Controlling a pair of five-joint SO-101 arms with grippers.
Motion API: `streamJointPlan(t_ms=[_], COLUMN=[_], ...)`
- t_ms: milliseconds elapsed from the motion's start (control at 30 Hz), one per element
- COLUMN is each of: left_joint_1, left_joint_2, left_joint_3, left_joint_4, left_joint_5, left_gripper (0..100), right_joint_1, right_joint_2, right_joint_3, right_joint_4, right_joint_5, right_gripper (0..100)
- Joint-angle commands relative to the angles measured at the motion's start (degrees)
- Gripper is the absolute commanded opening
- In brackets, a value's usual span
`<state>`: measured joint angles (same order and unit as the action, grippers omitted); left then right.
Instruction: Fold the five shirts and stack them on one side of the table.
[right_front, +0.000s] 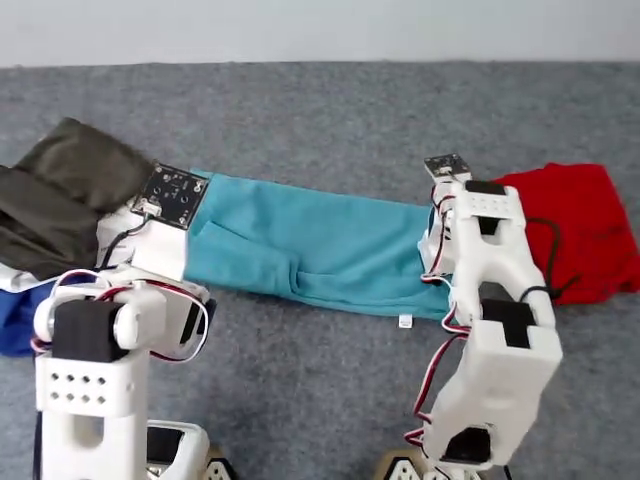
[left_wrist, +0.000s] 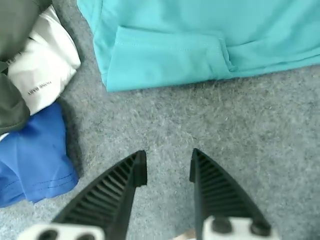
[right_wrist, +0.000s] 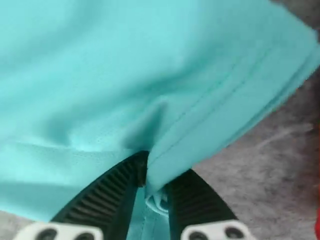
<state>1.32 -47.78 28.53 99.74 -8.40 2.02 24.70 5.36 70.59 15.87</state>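
Observation:
A teal shirt (right_front: 300, 240) lies folded into a long strip across the middle of the grey table. My right gripper (right_wrist: 154, 186) is shut on the teal shirt (right_wrist: 125, 85) at its right end, with fabric pinched between the black fingers (right_wrist: 112, 192). My left gripper (left_wrist: 167, 167) hovers open over bare carpet just short of the teal shirt's (left_wrist: 200, 40) left end. A red shirt (right_front: 580, 230) lies at the right. An olive shirt (right_front: 60, 190), a white shirt (left_wrist: 45, 65) and a blue shirt (left_wrist: 32, 150) are heaped at the left.
The grey carpeted table (right_front: 330, 120) stretches wide behind the teal strip. Both white arm bodies (right_front: 495, 330) stand along the near edge. A small white tag (right_front: 405, 321) sticks out from the teal shirt's near hem.

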Motion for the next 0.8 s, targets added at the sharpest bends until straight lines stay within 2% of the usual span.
streamJointPlan(t_ms=[0, 200, 300, 533, 767], left_joint_1=[0.1, 0.1, 0.1, 0.1, 0.1], left_joint_2=[-1.1, -1.1, -1.1, -1.1, -1.1], left_joint_3=[0.7, 0.8, 0.9, 0.9, 0.9], left_joint_4=[0.6, 0.6, 0.6, 0.6, 0.6], left_joint_5=[0.5, 0.5, 0.5, 0.5, 0.5], left_gripper=[15, 15, 15, 15, 15], right_joint_1=[-3.0, -2.2, 1.0, 11.8, 16.0], right_joint_2=[0.0, 0.0, -0.1, -0.1, -0.1], right_joint_3=[-3.1, -7.9, -10.9, -16.6, -16.8], right_joint_4=[6.1, 17.2, 21.5, 24.7, 24.7], right_joint_5=[-0.4, 1.4, 4.2, 8.3, 11.0], right_gripper=[0.9, 0.9, 0.9, 0.9, 0.9])
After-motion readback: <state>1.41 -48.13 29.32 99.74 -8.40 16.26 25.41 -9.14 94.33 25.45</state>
